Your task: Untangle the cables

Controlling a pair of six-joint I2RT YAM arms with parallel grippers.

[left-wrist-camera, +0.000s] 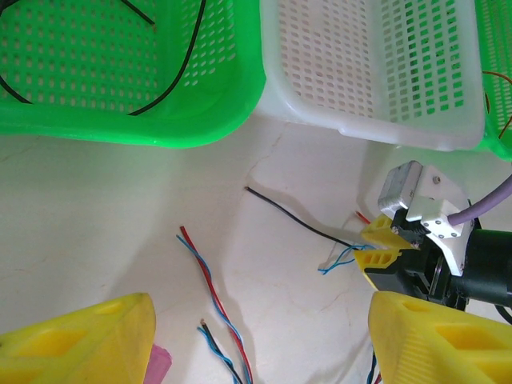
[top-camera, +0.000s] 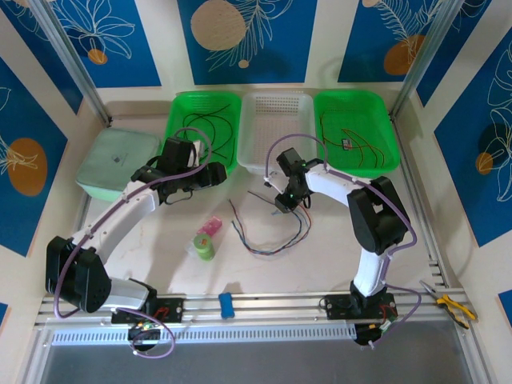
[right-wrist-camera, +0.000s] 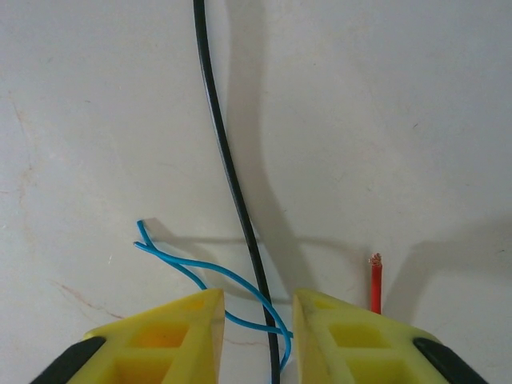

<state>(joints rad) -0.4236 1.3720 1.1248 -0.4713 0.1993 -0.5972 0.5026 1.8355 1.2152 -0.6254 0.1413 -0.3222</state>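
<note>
- Sprawling across the middle of the table [top-camera: 320, 264], the cables [top-camera: 268, 232] sent a black wire [right-wrist-camera: 232, 176] and a blue wire [right-wrist-camera: 184, 268] through the right claw [right-wrist-camera: 258, 310], its jaws narrowly parted, clamping nothing.
- A close there could have pinched both wires, dragging the tangle tighter.
- The left claw [left-wrist-camera: 260, 320] hung wide and empty, so nothing pinned the bundle against a pull.

Seen from the right wrist, the black cable [right-wrist-camera: 232, 184] runs off the top edge and off the bottom edge between the yellow fingers [right-wrist-camera: 160, 336], and a finger hides all but the tip of the red cable [right-wrist-camera: 375, 284]. Seen from the left wrist, the twisted red and blue cables [left-wrist-camera: 216, 300] are cut off at the bottom edge. From above, the wires [top-camera: 214, 120] in the green basket [top-camera: 196, 102] are too thin to count.
</note>
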